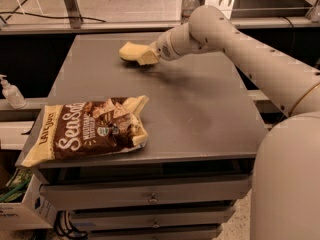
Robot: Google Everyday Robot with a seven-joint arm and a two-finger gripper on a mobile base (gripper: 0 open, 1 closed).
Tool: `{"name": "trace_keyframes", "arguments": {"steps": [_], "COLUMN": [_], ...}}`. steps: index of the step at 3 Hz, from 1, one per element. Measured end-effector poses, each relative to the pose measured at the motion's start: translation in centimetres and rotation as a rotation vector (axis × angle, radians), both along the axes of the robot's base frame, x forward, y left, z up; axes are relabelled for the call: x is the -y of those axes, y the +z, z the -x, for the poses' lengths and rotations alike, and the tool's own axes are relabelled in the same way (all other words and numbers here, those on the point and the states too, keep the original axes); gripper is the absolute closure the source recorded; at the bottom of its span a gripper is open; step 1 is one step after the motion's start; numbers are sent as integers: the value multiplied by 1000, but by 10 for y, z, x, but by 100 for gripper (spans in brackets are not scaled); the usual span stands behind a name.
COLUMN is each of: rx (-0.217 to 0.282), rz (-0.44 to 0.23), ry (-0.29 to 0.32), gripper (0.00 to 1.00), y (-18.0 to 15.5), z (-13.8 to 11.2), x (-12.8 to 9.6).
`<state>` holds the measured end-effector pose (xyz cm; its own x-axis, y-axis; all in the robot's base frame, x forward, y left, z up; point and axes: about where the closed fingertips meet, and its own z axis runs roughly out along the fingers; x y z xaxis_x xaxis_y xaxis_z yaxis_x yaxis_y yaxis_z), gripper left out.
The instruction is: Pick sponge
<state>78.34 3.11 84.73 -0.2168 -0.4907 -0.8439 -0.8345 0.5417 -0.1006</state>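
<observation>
The sponge [128, 50] is a small pale-yellow block at the far middle of the grey table [200, 119]. My gripper [146, 57] reaches in from the right and is shut on the sponge's right end. The sponge sits just above the tabletop, with a dark shadow under it. The cream-yellow fingers [149, 55] partly cover the sponge's right side.
A brown chip bag [87, 128] lies at the table's front left. A white pump bottle [11, 93] stands on a ledge to the left. A water bottle [189, 4] stands behind the table. My arm [260, 59] spans the right side. Drawers [150, 196] are below.
</observation>
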Motion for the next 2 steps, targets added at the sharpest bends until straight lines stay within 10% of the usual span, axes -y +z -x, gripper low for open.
{"name": "trace_keyframes", "arguments": {"steps": [2], "rx": [65], "rz": [-71], "ry": [30], "gripper": [100], "y": [50], "z": [37], "x": [13]}}
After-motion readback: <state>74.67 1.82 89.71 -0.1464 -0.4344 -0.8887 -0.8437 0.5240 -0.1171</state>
